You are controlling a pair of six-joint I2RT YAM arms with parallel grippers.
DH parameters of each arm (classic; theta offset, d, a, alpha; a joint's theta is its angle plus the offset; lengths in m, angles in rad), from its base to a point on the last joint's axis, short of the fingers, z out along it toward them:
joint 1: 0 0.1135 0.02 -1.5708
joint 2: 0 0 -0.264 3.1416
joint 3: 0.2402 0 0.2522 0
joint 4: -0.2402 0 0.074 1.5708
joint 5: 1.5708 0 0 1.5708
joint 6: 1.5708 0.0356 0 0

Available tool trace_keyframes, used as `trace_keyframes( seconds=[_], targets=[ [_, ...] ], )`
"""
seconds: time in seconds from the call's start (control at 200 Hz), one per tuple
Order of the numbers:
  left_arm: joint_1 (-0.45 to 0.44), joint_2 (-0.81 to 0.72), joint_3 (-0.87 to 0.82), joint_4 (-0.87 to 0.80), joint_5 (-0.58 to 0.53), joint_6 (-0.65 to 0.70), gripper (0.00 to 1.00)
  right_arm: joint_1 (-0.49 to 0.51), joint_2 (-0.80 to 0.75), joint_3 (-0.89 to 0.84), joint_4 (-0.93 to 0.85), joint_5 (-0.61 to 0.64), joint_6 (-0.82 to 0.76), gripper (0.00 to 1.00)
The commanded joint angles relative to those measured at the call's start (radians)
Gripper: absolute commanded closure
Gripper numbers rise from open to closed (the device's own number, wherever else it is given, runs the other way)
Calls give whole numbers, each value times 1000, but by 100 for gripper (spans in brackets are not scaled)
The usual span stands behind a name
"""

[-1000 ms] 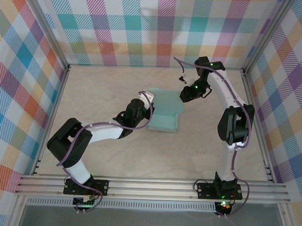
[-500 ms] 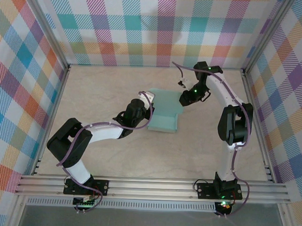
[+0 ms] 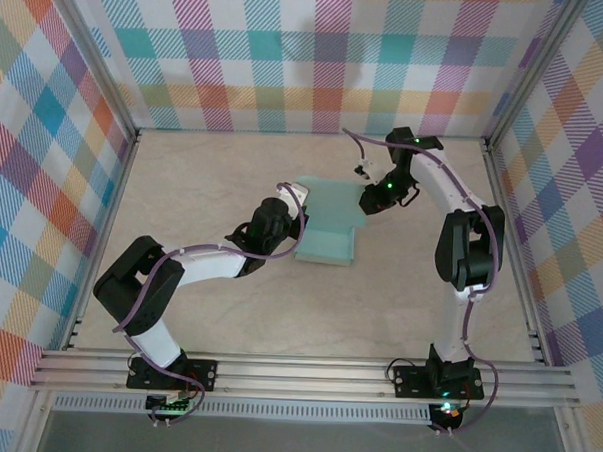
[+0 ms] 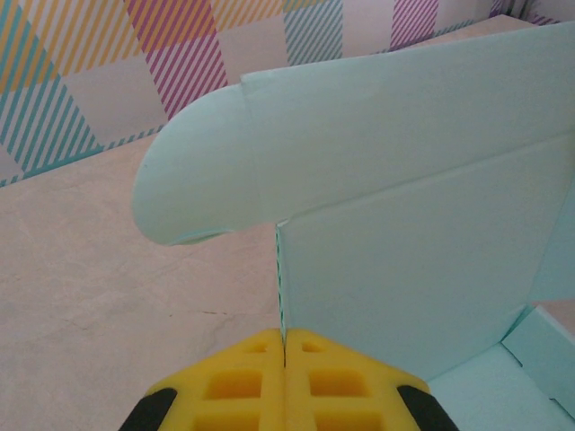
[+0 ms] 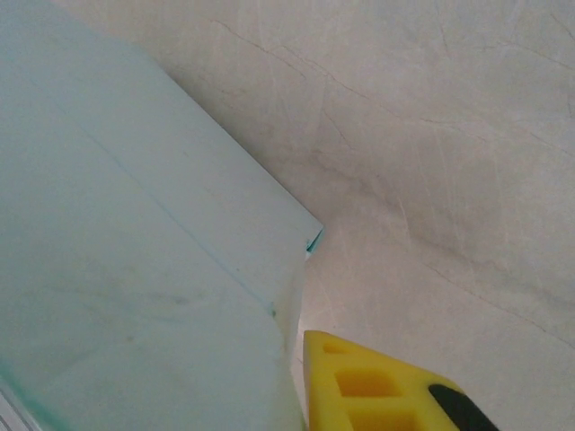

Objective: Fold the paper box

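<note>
The paper box (image 3: 329,227) sits mid-table (image 3: 204,172), between the 2 arms and only partly formed. The step in hand looks like handling the open lid and its flaps. The left gripper (image 4: 285,359) is clenched, its 2 yellow pads pressed together on the bottom of a standing lid panel (image 4: 404,269), right at that panel's vertical edge. A rounded flap (image 4: 193,193) sticks out sideways from the top of that panel, not yet tucked. The right gripper (image 3: 367,199) is at the box's far right corner. On its wrist view 1 yellow finger (image 5: 359,386) is just beside the mint lid, but whether the jaws are clamped on the card or loose cannot be told. The next move probably calls for the left pinch to let go of the lid while the right side bends the neighbouring flap along its crease, without crushing the thin card. As a container the box is unfinished. The bit of floor and a small tab (image 4: 539,350) seen past the panel show nothing inside.
</note>
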Motion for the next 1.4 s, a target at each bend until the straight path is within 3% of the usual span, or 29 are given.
trace_keyframes(
  seconds=[0.0, 0.08, 0.145, 0.24, 0.305, 0.365, 0.6, 0.68, 0.69, 0.725, 0.855, 0.945, 1.125, 1.225, 1.395],
  targets=[
    [-5, -15, 9, -5, 1, 13, 100, 2, -43, 17, -14, -35, -10, 99],
    [-5, -13, 8, -4, -1, 13, 100, 4, -43, 16, -20, -34, -9, 100],
    [-5, -13, 7, -1, 2, 13, 100, 4, -50, 8, -16, -31, -4, 90],
    [-6, -15, 6, 0, 1, 12, 100, 4, -60, 9, -15, -25, 1, 87],
    [-5, -15, 5, 2, 0, 12, 100, 4, -69, 9, -13, -23, 4, 90],
    [-5, -16, 5, -1, -1, 12, 100, 4, -74, 7, -9, -22, 8, 100],
    [-6, -21, -1, 4, -2, 1, 100, 4, -68, -8, -1, -6, 18, 100],
    [-4, -28, 7, -16, 13, -14, 87, 5, -102, -51, 74, 13, 47, 100],
    [-4, -29, 10, -20, 15, -15, 79, 5, -106, -60, 85, 15, 50, 100],
    [-4, -34, 19, -39, 29, -18, 61, 7, -126, -86, 125, 26, 63, 100],
    [-2, -65, 47, -125, 84, -17, 44, 12, -177, -153, 211, 51, 72, 100],
    [21, -114, 79, -237, 175, -36, 34, 14, -195, -169, 215, 71, 62, 100],
    [120, -196, 195, -577, 412, 39, 26, 18, -207, -169, 178, 80, 20, 100],
    [182, -184, 321, -810, 522, 127, 25, 22, -210, -167, 160, 84, -7, 100],
    [251, -71, 555, -1113, 578, 251, 30, 31, -209, -160, 140, 89, -35, 100]
  ],
)
